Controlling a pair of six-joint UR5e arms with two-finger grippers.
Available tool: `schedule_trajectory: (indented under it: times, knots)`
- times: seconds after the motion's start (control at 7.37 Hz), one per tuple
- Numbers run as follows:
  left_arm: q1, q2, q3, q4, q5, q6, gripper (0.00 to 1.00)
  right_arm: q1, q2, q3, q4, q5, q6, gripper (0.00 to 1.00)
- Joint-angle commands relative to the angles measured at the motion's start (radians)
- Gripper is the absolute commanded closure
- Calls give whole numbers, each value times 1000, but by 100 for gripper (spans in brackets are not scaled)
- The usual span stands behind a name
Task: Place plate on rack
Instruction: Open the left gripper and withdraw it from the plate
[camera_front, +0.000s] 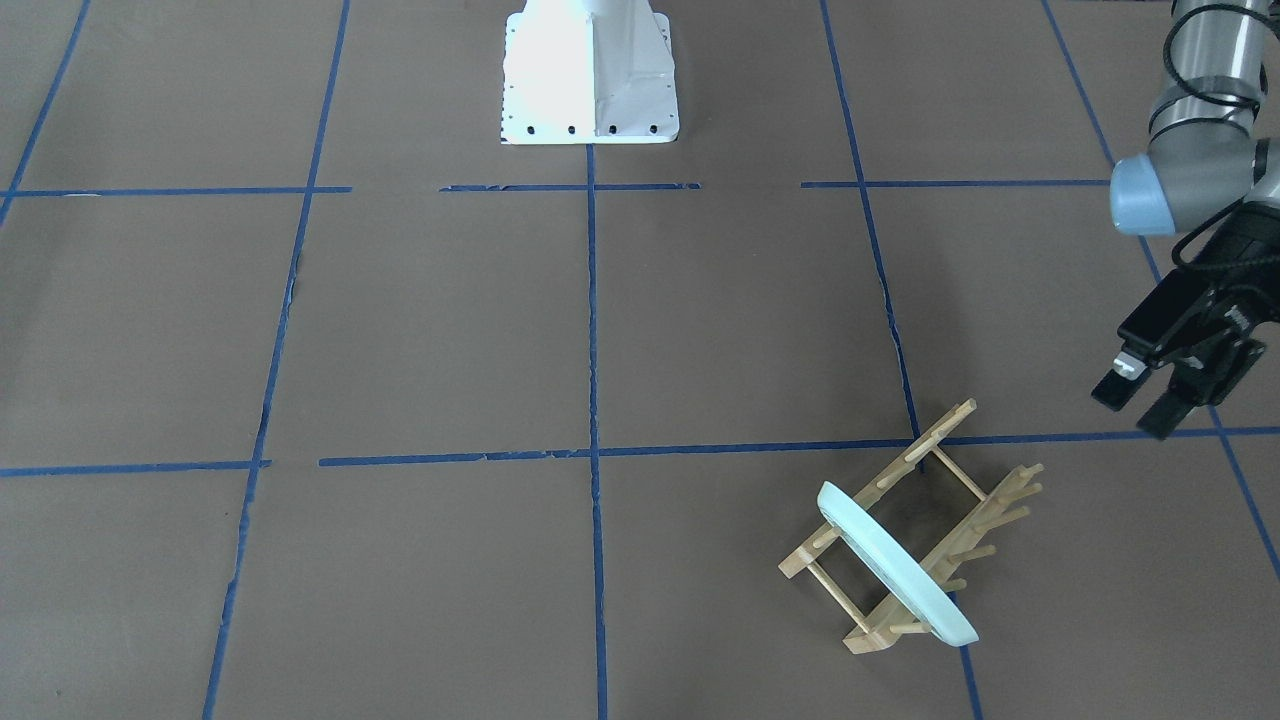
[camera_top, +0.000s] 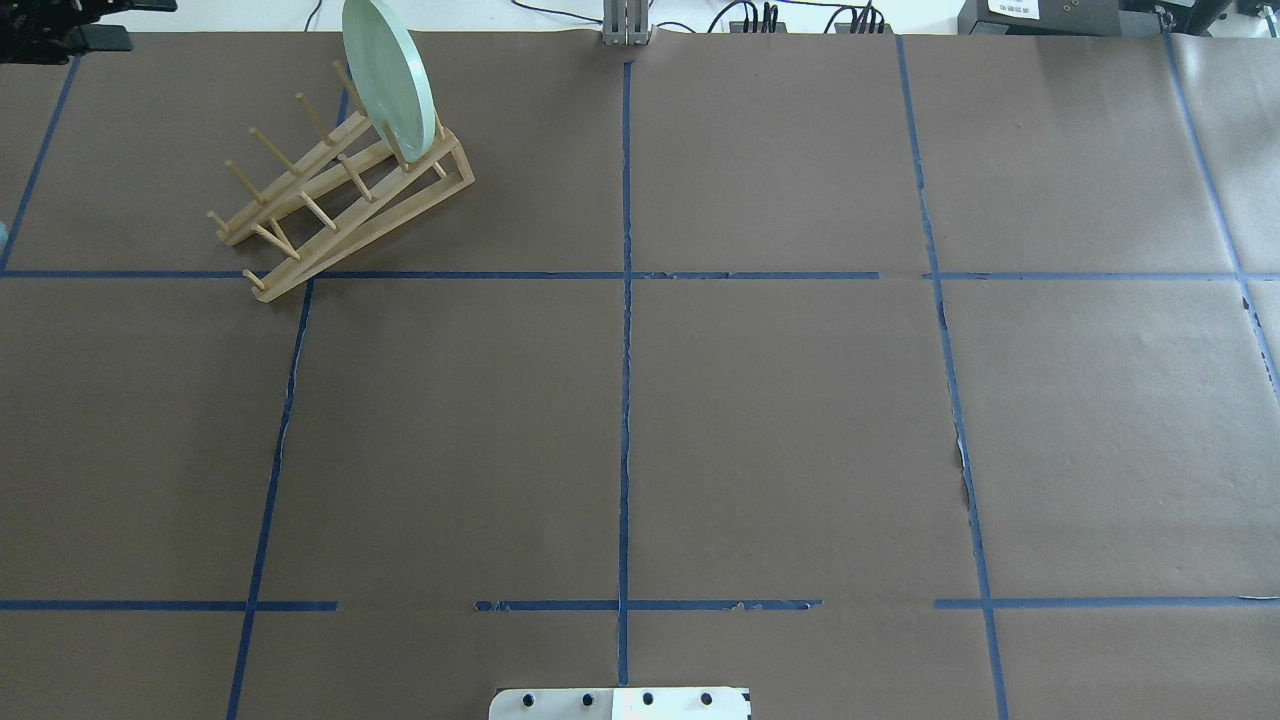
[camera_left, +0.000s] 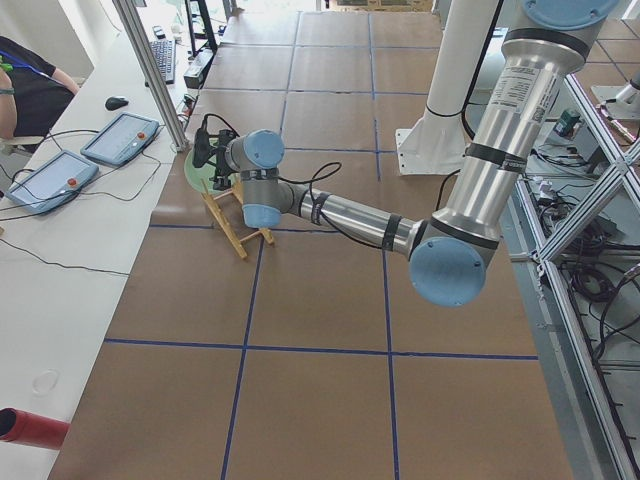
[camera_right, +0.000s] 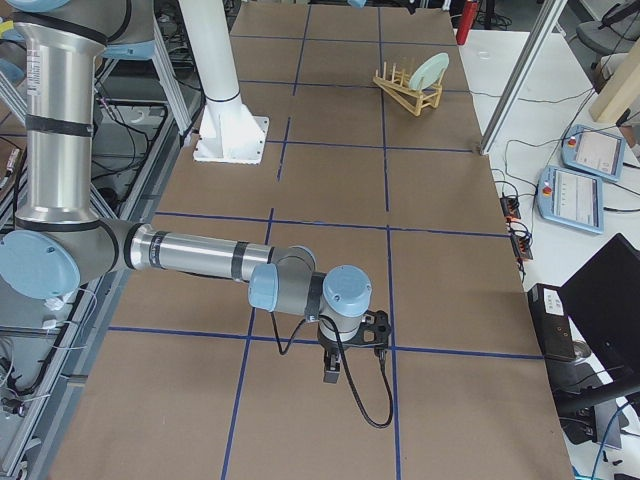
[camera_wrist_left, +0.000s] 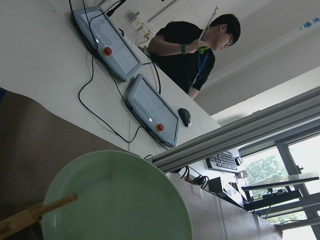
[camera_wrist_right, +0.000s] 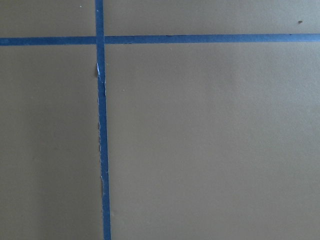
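The pale mint-green plate (camera_front: 895, 565) stands on edge in the light-wood rack (camera_front: 945, 520), held between the pegs at one end. Both also show in the overhead view, plate (camera_top: 388, 80) and rack (camera_top: 340, 190), at the table's far left. My left gripper (camera_front: 1140, 400) is open and empty, raised off the table beside the rack and apart from it. The left wrist view shows the plate's face (camera_wrist_left: 120, 200) and one peg (camera_wrist_left: 42, 207) close up. My right gripper (camera_right: 335, 365) shows only in the exterior right view, low over the bare brown table far from the rack; it is open.
The white robot base (camera_front: 590, 80) stands at the table's near middle edge. Blue tape lines (camera_top: 625, 400) divide the brown table into squares. Beyond the far edge sit two teach pendants (camera_wrist_left: 150, 107), cables and an operator (camera_wrist_left: 195, 50). A metal post (camera_top: 625, 25) stands at the far edge.
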Motion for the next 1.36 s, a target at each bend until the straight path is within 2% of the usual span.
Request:
schedule_trajectory:
  times: [0.0,0.27,0.41,0.68,0.95,1.22]
  knots:
    - [-76,99,-135,306,-7,417,0,0,0,0,0,0,0,0]
    - [-87,209,-124,365,-9,726,0,0,0,0,0,0,0,0]
    - [-113,213,-123,451,-9,847,0,0,0,0,0,0,0,0]
    - [-175,164,-124,774,-9,1140,0,0,0,0,0,0,0,0]
    - [-192,168,-120,913,-13,1182,0,1,0,0,0,0,0,0]
    - [-247,170,-56,1025,-121,1183,0,0,0,0,0,0,-1,0]
